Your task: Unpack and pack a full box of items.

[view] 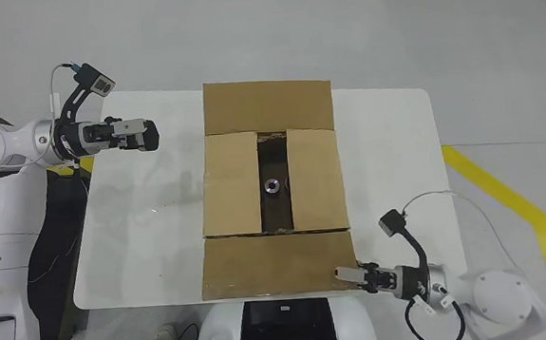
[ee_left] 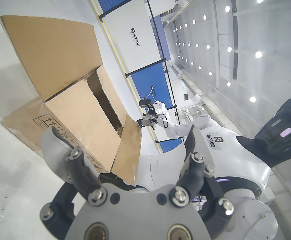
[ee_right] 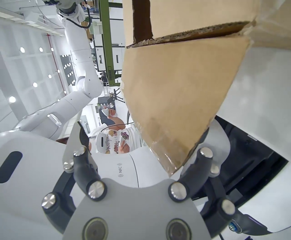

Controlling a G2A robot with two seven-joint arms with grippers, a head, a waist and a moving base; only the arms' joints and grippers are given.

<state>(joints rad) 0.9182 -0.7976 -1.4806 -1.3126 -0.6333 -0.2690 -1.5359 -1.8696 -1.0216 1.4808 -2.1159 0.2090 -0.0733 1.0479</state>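
A brown cardboard box (view: 231, 178) stands in the middle of the white table (view: 144, 236). Its far and near outer flaps are folded outward. The two inner flaps lie nearly flat, and the gap between them shows a small round metal item (view: 271, 184) inside. My left gripper (view: 151, 134) hangs open above the table, left of the box and apart from it; in the left wrist view the left gripper (ee_left: 124, 138) faces the box (ee_left: 68, 102). My right gripper (view: 342, 275) is open at the near flap's right corner, and the near flap (ee_right: 177, 91) reaches between its fingers (ee_right: 79, 136).
Bare table lies left and right of the box. The near flap (view: 275, 262) overhangs the table's front edge. A yellow floor line (view: 533, 218) runs past the table on the right.
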